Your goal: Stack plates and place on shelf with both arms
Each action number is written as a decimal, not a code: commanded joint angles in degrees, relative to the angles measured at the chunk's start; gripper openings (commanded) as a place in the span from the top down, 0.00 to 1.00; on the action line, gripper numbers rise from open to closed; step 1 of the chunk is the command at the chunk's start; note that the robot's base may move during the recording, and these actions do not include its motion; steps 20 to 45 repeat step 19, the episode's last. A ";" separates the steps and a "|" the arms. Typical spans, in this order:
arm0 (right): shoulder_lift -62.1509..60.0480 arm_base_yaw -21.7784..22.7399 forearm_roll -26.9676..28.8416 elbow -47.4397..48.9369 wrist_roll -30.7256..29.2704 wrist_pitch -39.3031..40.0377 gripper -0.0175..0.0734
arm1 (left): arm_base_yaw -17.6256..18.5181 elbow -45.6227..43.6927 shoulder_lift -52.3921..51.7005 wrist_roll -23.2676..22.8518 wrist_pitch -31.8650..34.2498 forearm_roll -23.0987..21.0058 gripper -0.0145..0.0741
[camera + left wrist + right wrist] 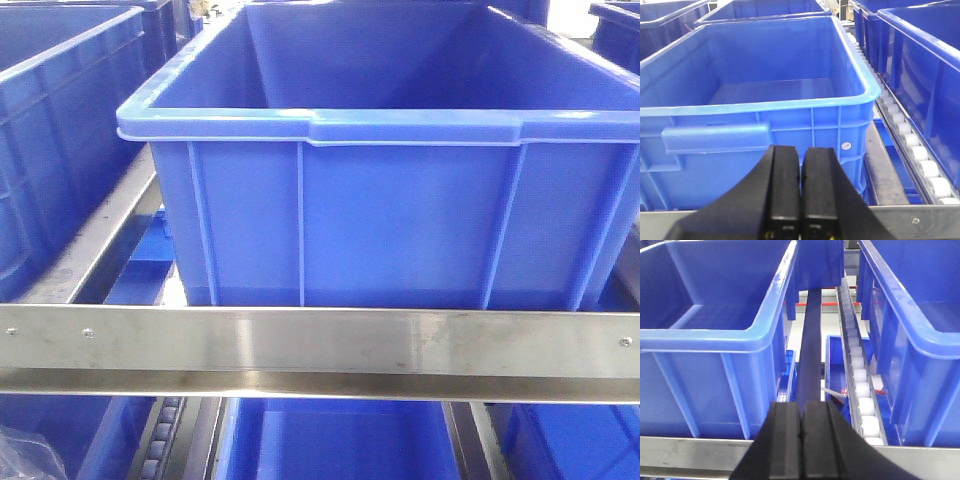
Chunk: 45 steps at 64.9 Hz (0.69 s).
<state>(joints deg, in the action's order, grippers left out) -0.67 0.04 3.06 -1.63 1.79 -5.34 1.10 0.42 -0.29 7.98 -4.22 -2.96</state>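
Both the left hand (800,200) and right hand (801,440), fingers pressed together, face the shelf (320,345) rail.

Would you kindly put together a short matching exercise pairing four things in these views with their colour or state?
Column A:
1. left claw
2. crate in the front view
3. shelf rail
4. track rollers

Column B:
a. brushed steel, riveted
b. blue, nothing visible inside
c. white, in a row
d. black, shut, holding nothing

Pairs: 1-d, 2-b, 3-a, 4-c. The right claw is shut too; no plates are in view.
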 commanded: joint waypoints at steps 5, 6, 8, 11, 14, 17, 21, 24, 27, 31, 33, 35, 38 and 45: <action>-1.03 -0.04 -0.50 -0.08 0.01 5.34 0.75 | 0.42 0.22 -1.29 -0.73 5.39 -0.22 0.74; -1.03 -0.04 -0.50 -0.08 0.01 5.34 0.75 | 0.42 0.22 -1.29 -0.73 5.39 -0.22 0.74; -1.03 -0.04 -0.50 -0.08 0.01 5.34 0.75 | 0.42 0.22 -1.29 -0.73 5.39 -0.22 0.74; -1.03 -0.04 -0.50 -0.08 0.01 5.34 0.75 | 0.42 0.22 -1.29 -0.73 5.39 -0.22 0.74; -1.03 -0.04 -0.50 -0.08 0.01 5.34 0.75 | 0.42 0.22 -1.29 -0.73 5.39 -0.22 0.74; -1.03 -0.04 -0.50 -0.08 0.01 5.34 0.75 | 0.42 0.22 -1.29 -0.73 5.39 -0.22 0.74; -1.03 -0.04 -0.50 -0.08 0.01 5.34 0.75 | 0.42 0.22 -1.29 -0.73 5.39 -0.22 0.74; -1.03 -0.04 -0.50 -0.08 0.01 5.34 0.75 | 0.42 0.22 -1.29 -0.73 5.39 -0.22 0.74; -1.03 -0.04 -0.50 -0.08 0.01 5.34 0.75 | 0.42 0.22 -1.29 -0.73 5.39 -0.22 0.74; -1.03 -0.04 -0.50 -0.08 0.01 5.34 0.75 | 0.42 0.22 -1.29 -0.73 5.39 -0.22 0.74; -1.03 -0.04 -0.50 -0.08 0.01 5.34 0.75 | 0.42 0.22 -1.29 -0.73 5.39 -0.22 0.74; -1.03 -0.04 -0.50 -0.08 0.01 5.34 0.75 | 0.42 0.22 -1.29 -0.73 5.39 -0.22 0.74; -1.03 -0.04 -0.50 -0.08 0.01 5.34 0.75 | 0.42 0.22 -1.29 -0.73 5.39 -0.22 0.74; -1.03 -0.04 -0.50 -0.08 0.01 5.34 0.75 | 0.42 0.22 -1.29 -0.73 5.39 -0.22 0.74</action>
